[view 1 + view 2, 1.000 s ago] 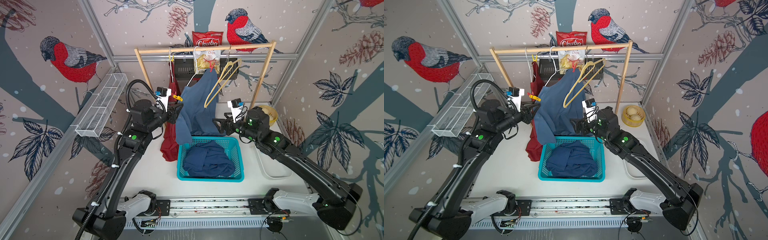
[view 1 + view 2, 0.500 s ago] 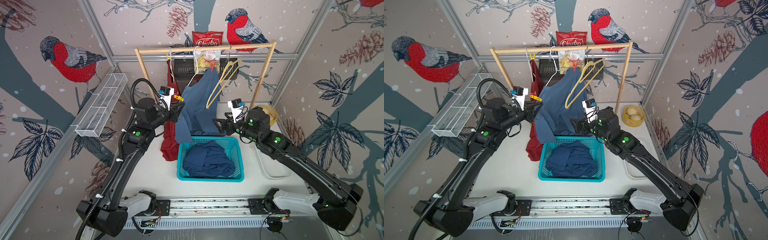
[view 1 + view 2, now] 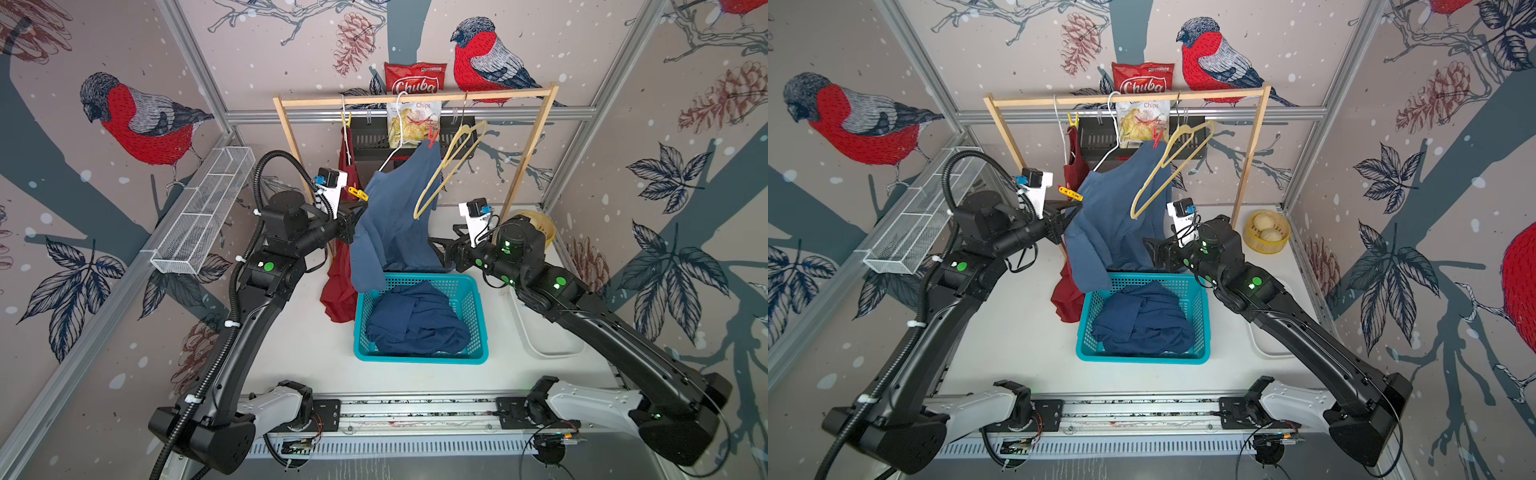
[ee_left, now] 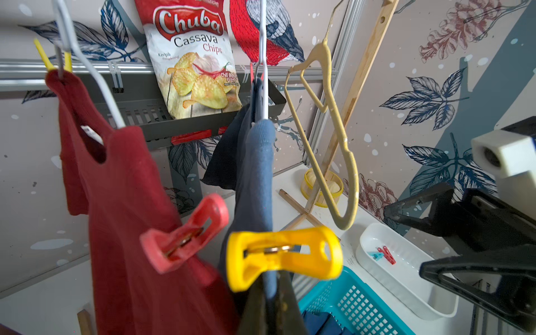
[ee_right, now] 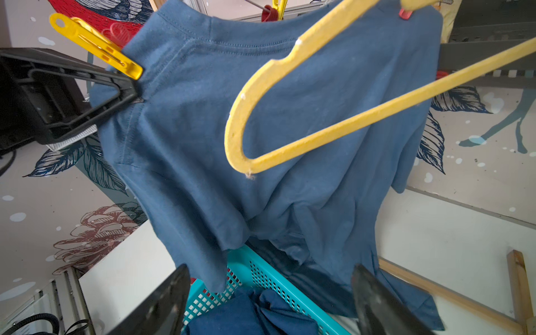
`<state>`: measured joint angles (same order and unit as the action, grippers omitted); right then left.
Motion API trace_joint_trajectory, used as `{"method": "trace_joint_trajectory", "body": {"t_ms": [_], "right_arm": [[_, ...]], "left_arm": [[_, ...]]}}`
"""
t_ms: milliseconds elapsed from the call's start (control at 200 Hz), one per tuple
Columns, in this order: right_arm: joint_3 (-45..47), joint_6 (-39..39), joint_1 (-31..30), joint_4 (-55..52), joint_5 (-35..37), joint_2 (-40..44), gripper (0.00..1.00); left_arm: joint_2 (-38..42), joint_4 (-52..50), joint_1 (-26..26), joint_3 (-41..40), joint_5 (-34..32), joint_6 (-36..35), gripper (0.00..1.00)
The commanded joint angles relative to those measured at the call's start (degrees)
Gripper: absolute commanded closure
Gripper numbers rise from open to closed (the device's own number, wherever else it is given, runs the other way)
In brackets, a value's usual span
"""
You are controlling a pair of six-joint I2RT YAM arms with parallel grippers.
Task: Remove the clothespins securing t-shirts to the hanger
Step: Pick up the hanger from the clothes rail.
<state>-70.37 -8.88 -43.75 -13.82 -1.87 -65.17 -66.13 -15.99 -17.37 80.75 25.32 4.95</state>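
A medium blue t-shirt (image 3: 395, 220) (image 5: 290, 116) hangs from a white wire hanger. A yellow clothespin (image 3: 357, 193) (image 4: 284, 255) is clipped on its shoulder. My left gripper (image 3: 361, 205) (image 4: 274, 278) is shut on that shoulder cloth just under the pin, and the pin rests against its tips. A red clothespin (image 3: 432, 137) holds the shirt's upper end. Beside it hangs a dark red t-shirt (image 3: 340, 270) with a red clothespin (image 4: 185, 235) and a yellow one (image 4: 43, 58). My right gripper (image 3: 438, 245) (image 5: 269, 295) stands open by the blue hem, holding nothing. A navy t-shirt (image 3: 415, 324) lies in the basket.
The teal basket (image 3: 419, 357) sits under the wooden rack (image 3: 415, 97). An empty yellow hanger (image 3: 449, 166) hangs in front of the blue shirt. A white tray (image 4: 406, 284) at the right holds loose clothespins. A bamboo steamer (image 3: 1266, 232) stands at the back right and a wire basket (image 3: 203, 212) is on the left wall.
My left gripper has closed at the blue shirt's shoulder under the yellow pin, and its arm has shifted slightly toward the rack. The right arm has not moved.
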Motion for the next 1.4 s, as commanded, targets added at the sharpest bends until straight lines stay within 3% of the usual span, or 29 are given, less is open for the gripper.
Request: {"method": "trace_joint_trajectory", "body": {"t_ms": [0, 495, 745, 1106, 1396], "right_arm": [[0.1, 1.0, 0.0, 1.6, 1.3, 0.7, 0.14], [-0.5, 1.4, 0.1, 1.4, 2.0, 3.0, 0.14], [-0.5, 1.4, 0.2, 0.2, 2.4, 4.0, 0.14], [-2.3, 2.1, 0.8, -1.3, 3.3, 6.0, 0.12], [-6.1, 1.6, 4.6, -6.2, -2.4, 7.9, 0.11]], "left_arm": [[1.7, 3.5, 0.2, 2.1, 0.7, -0.9, 1.0], [6.4, 1.7, 0.1, 5.4, -3.0, -1.0, 1.0], [11.9, 0.0, 0.8, 0.1, -3.8, -1.0, 1.0], [12.5, -10.1, 0.8, 13.5, -4.3, -3.6, 1.0], [15.5, -13.6, 0.8, 18.4, -5.8, -4.0, 1.0]]}}
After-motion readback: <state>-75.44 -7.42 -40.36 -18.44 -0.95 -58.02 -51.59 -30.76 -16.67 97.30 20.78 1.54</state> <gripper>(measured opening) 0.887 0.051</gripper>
